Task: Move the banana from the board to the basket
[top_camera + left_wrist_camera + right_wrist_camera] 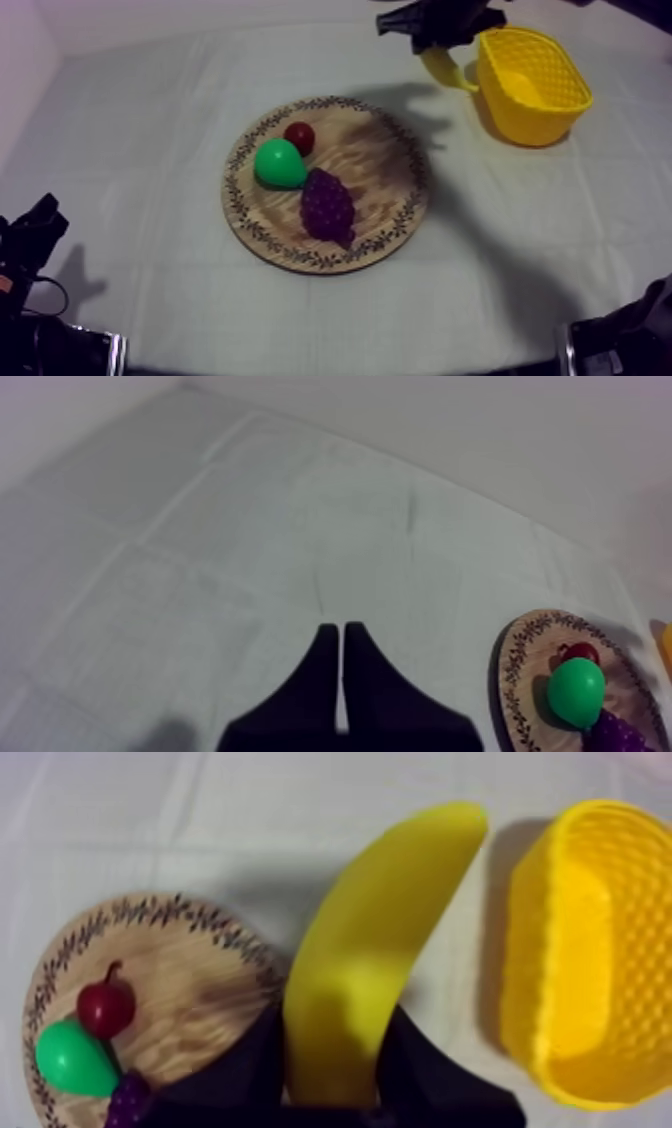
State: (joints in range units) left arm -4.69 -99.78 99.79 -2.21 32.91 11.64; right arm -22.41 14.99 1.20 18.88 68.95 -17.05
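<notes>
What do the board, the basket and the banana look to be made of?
Board: wood, matte, visible grain, printed or burnt leafy rim. Basket: probably moulded plastic, dimpled lattice walls, slight sheen. Banana: likely smooth plastic or rubber, uniform yellow, no markings.

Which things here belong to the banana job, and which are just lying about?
Job: banana, held in right gripper; yellow basket; wooden board.
Lying about: pear, grapes, small red fruit, all on the wooden board.
</notes>
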